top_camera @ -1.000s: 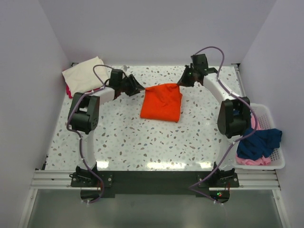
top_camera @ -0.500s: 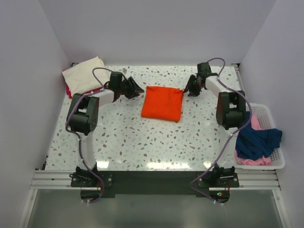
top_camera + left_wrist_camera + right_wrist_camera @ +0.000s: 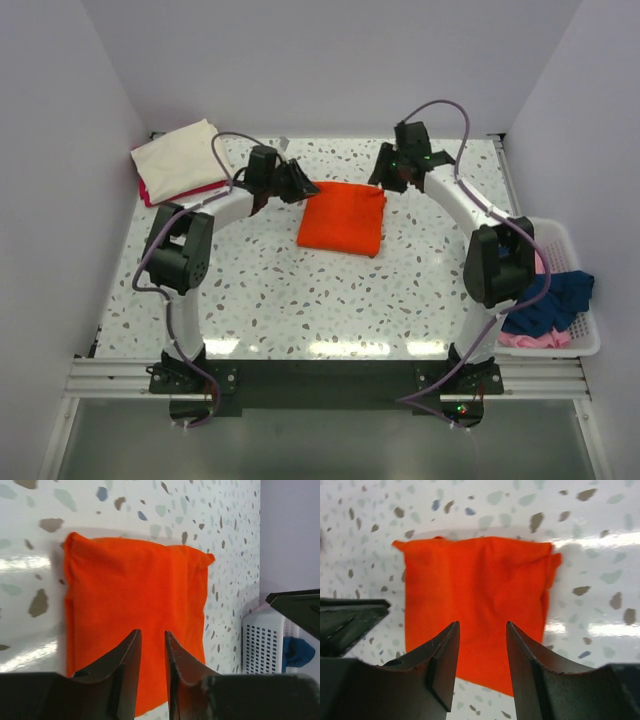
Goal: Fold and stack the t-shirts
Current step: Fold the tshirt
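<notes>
Right now the folded orange cotton t-shirt (image 3: 341,217) lies flat in the upper middle of the top view on the speckled white table (image 3: 250,290). It is close to square, its far edge spanning the gap between the two grippers. The left gripper (image 3: 303,187) hangs at its upper left corner with fingers only narrowly parted and nothing between them. In the left wrist view (image 3: 151,632) the cloth (image 3: 135,615) covers the middle of the frame beyond the tips. The right gripper (image 3: 383,180) sits at the upper right corner, fingers spread wider and empty (image 3: 482,625), the shirt (image 3: 475,595) straight ahead. The cream-topped stack of folded shirts (image 3: 178,158) waits in the upper left corner, so the left arm is probably the nearer carrier.
</notes>
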Tool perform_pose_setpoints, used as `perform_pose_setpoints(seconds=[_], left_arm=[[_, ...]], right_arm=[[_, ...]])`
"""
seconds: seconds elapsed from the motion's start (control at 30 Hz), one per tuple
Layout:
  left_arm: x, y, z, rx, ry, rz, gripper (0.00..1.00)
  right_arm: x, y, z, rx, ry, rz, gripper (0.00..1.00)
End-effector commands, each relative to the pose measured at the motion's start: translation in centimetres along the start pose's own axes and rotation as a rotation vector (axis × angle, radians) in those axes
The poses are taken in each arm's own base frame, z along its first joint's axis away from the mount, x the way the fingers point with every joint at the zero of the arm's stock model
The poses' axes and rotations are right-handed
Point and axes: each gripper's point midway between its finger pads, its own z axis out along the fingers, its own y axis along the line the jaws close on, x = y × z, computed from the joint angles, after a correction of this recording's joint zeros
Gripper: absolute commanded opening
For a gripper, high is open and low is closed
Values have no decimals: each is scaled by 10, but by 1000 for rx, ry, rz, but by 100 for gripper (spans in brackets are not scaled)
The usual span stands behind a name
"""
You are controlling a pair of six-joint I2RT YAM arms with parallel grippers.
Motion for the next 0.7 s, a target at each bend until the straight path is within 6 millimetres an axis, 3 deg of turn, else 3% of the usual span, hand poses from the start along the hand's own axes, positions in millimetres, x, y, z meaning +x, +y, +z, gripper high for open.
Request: perform_pose_setpoints(seconds=[0.0, 0.03, 0.17, 0.33, 0.5, 0.57, 0.6, 0.67], left_arm=[[7, -37, 10, 51, -3, 74, 29], [9, -37, 14, 49, 2, 72, 27], [30, -8, 32, -52, 11, 37, 20], [68, 31, 36, -167, 48, -6, 16], [102, 56, 17, -262, 58, -39, 14], [104, 52, 7, -265, 39, -48, 13], [115, 59, 1, -281, 57, -53, 13], [116, 50, -10, -271, 44, -49, 13]], right_arm=[[24, 21, 10, -9, -7, -56, 45], [35, 27, 15, -15, 13, -70, 45], [60, 35, 41, -17, 55, -115, 46], [95, 12, 70, 74, 127, -161, 47], [123, -3, 65, 149, 170, -237, 50], [134, -10, 59, 160, 190, -242, 50], [139, -8, 55, 153, 193, -250, 50], [149, -15, 44, 162, 200, -254, 50]])
